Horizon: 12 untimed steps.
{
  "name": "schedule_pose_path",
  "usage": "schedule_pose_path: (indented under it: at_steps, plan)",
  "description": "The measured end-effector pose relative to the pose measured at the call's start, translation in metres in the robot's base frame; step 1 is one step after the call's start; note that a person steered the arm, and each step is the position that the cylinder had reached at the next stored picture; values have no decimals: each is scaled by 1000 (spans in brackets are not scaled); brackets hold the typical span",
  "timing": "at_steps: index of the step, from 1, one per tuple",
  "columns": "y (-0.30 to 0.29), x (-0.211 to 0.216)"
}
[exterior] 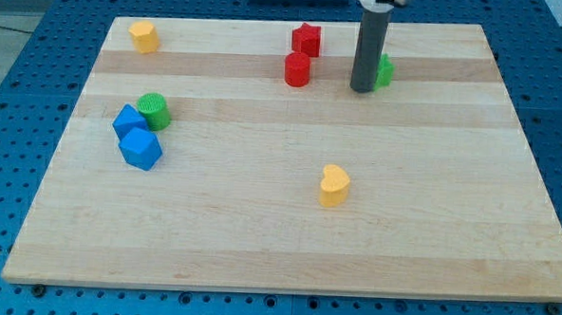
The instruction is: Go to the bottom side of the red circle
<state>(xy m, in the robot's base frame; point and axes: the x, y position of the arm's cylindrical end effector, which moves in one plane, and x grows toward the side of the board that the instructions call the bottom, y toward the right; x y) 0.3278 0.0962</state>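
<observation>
Moving at three o'clock of the red plastic circle block [297, 69], well apart, our dark rod's tip [363, 88] (no claw, nothing held) touched the green block [386, 70].

And here's a lab-style robotics bench: a pale wooden board [288, 224] sits on a blue perforated mounting table [40, 24] visible along every frame edge, small coloured plastic blocks scattered over it.

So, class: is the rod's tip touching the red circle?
Apart. The camera view shows bare wood between my tip and the red circle; the tip stands to the view's right of it, beside a green block.
</observation>
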Motion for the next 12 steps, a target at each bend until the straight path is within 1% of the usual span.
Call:
schedule_pose_path:
  at_steps: [1,2,3,4,6,7,8,9,10,12]
  plan:
    - [30,-24]
    - [54,-62]
    - [77,-79]
    - [78,-71]
    - [69,-71]
    - [28,-57]
    - [2,-38]
    - [-5,-23]
    - [-6,-23]
    - [-31,-21]
